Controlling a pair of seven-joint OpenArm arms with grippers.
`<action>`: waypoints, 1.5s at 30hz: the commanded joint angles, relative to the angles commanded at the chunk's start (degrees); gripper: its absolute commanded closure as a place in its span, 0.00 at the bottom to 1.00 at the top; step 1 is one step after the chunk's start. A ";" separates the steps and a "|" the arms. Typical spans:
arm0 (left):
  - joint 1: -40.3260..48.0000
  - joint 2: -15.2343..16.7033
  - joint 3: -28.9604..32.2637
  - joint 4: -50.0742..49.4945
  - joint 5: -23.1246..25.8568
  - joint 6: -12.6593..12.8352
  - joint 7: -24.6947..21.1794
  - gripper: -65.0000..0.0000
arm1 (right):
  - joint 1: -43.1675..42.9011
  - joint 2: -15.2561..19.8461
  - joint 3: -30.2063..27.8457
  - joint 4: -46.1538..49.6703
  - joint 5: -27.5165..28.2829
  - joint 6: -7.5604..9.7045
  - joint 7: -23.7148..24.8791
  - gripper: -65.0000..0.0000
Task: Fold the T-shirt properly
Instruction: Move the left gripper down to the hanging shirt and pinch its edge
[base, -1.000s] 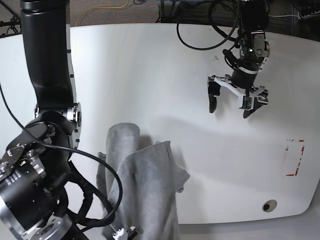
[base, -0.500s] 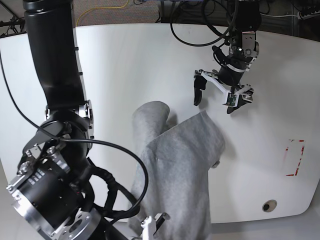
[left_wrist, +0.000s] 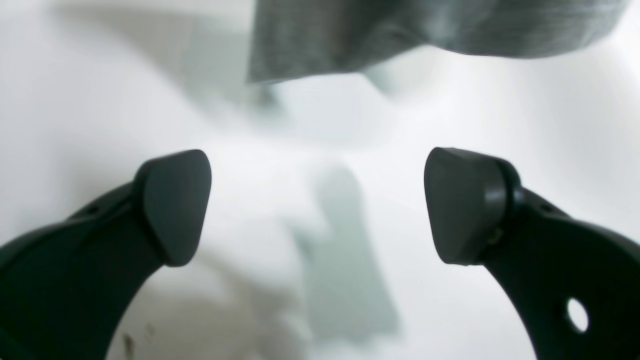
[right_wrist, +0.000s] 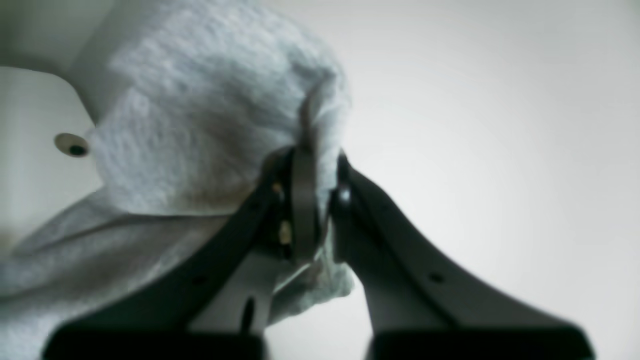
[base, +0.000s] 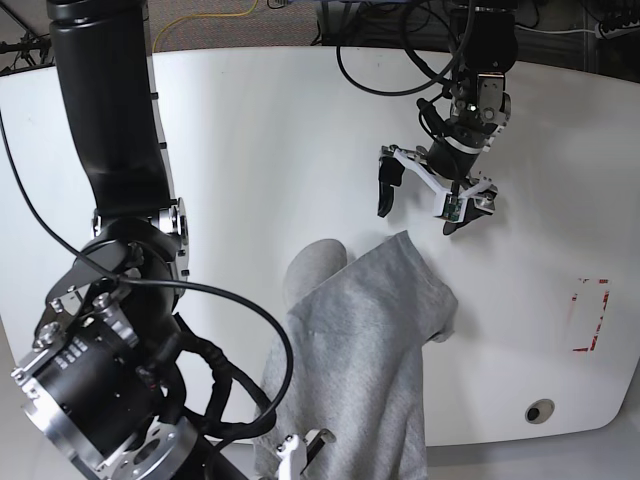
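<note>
The grey T-shirt (base: 355, 350) hangs in a bunched drape over the white table's (base: 260, 150) front middle; no lettering shows. My right gripper (right_wrist: 310, 200) is shut on a fold of the T-shirt (right_wrist: 200, 125) and holds it up; in the base view only a white part of it shows at the shirt's lower edge. My left gripper (base: 420, 208) is open and empty, just above the table and just beyond the shirt's far corner, not touching it. In the left wrist view the open gripper (left_wrist: 320, 205) hovers over bare table with the shirt's edge (left_wrist: 425, 25) ahead.
A red tape outline (base: 588, 315) marks the table's right side. A round hole (base: 539, 411) sits near the front right corner and also shows in the right wrist view (right_wrist: 72, 145). Cables (base: 400, 80) trail at the back. The right arm's bulk (base: 110, 300) fills the left.
The right arm has carried the hanging shirt to the right and farther onto the table. The left gripper, still open, has moved left and nearer, close to the shirt's corner.
</note>
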 joint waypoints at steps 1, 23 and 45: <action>-0.44 0.00 0.00 -0.26 0.00 0.00 0.00 0.02 | 0.00 0.00 0.00 -0.09 0.00 0.00 0.00 1.00; -11.60 0.09 3.25 -7.91 0.00 0.00 0.00 0.02 | -0.70 -0.18 -0.26 0.00 0.09 0.00 0.00 1.00; -19.16 0.09 9.41 -19.25 0.00 0.09 -1.93 0.02 | -0.62 -0.18 -0.26 0.00 0.35 0.00 0.00 1.00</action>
